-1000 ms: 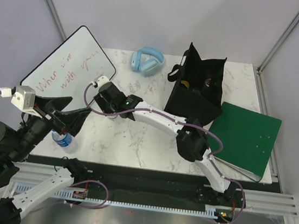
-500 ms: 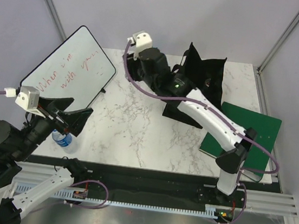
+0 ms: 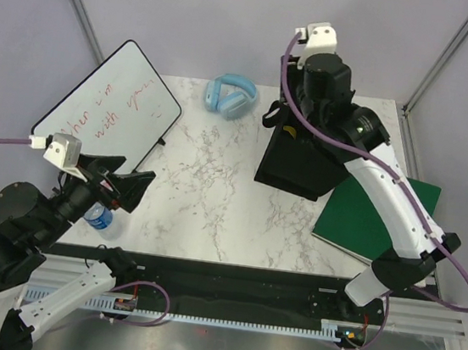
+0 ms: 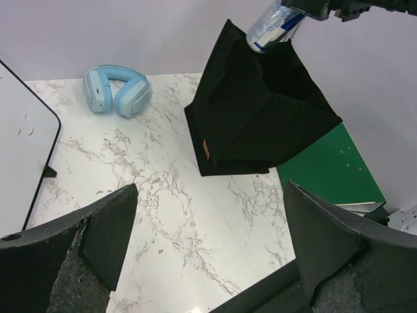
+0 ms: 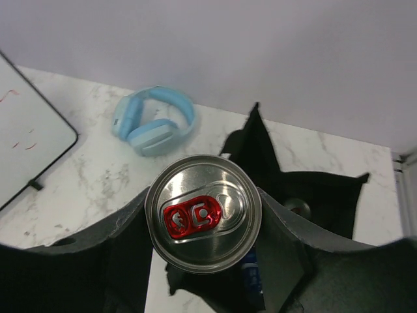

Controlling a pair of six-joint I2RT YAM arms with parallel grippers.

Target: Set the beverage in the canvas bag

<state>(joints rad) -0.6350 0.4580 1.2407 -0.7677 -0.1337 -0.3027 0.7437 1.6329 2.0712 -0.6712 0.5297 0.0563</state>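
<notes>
The beverage [image 5: 203,222] is a silver-topped can with a red tab and a blue body. My right gripper [image 5: 203,225] is shut on its sides and holds it tilted, high over the open mouth of the canvas bag [image 5: 306,195]. The left wrist view shows the can [image 4: 270,26] hanging just above the bag's [image 4: 254,117] top edge. The tall black bag [image 3: 300,162] stands at the back right of the marble table, and something small lies inside it. My left gripper [image 4: 210,195] is wide open and holds nothing, raised over the front left of the table [image 3: 131,175].
Blue headphones [image 3: 229,95] lie at the back, left of the bag. A whiteboard [image 3: 110,104] with red writing leans at the left. A flat green book [image 3: 374,218] lies right of the bag. A small water bottle [image 3: 101,217] stands under my left arm.
My right arm has swung from the middle-left of the table up and to the right, and now holds the can over the bag. My left arm has shifted slightly right.
</notes>
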